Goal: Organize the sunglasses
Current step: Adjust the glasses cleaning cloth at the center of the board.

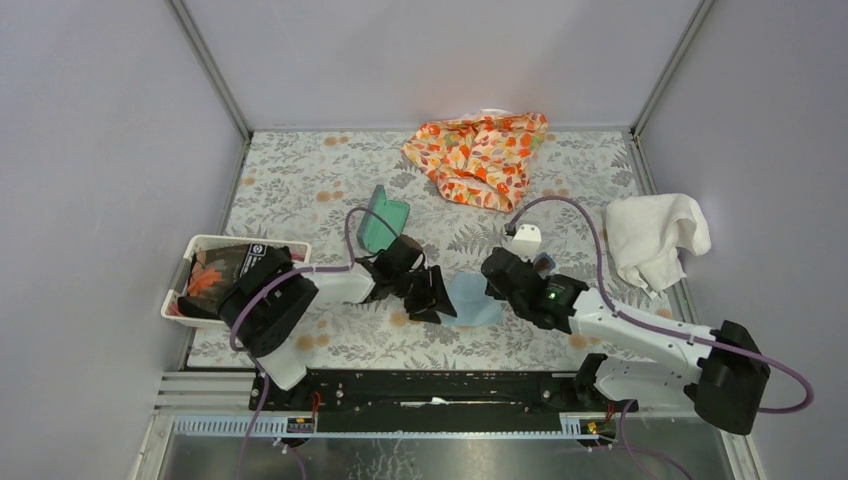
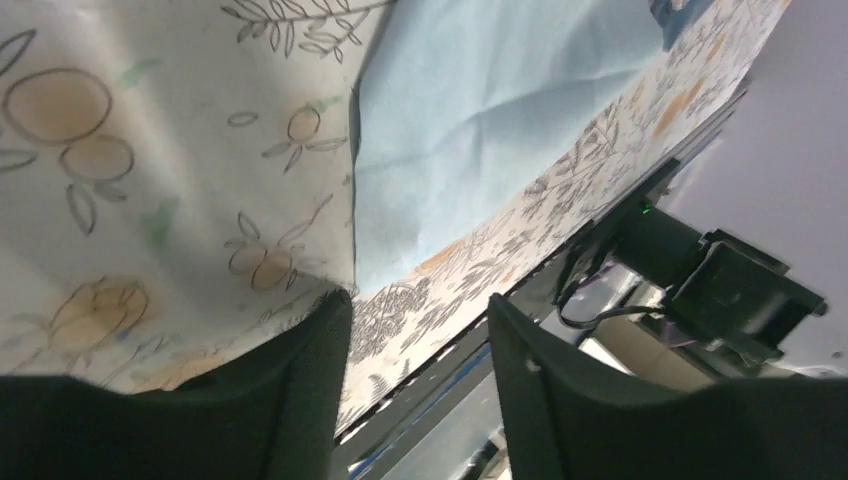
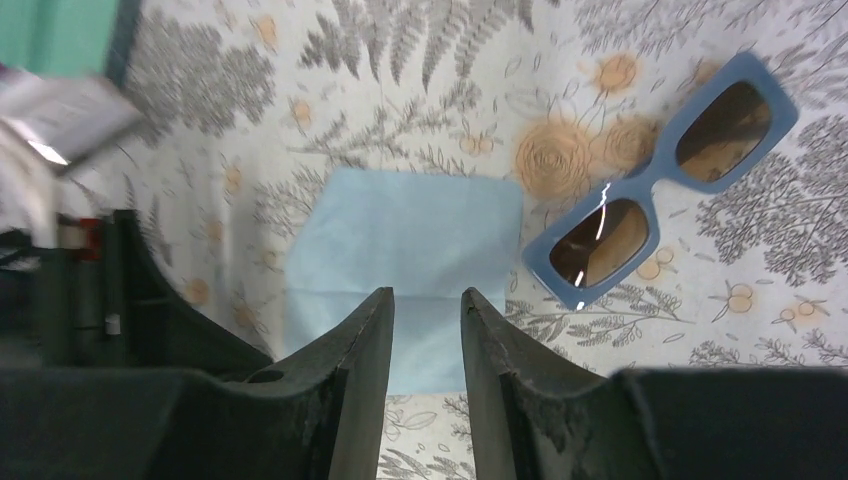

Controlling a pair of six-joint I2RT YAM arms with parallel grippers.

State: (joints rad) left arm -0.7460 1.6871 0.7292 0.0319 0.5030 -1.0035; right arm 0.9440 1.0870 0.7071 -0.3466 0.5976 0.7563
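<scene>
Sunglasses (image 3: 660, 195) beside cloth (image 3: 400, 265), outside teal-lined case (image 1: 383, 222); left end effector (image 2: 415, 310), right end effector (image 3: 427, 300) parted, empty.

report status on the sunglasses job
Left end effector open, empty. Right end effector open over blue cloth. Sunglasses beside cloth, not held. Nothing in the way.

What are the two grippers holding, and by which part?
Nothing. The left gripper and the right gripper both stand open and empty. The blue plastic sunglasses with brown lenses lie free beside the light blue soft cloth.
</scene>
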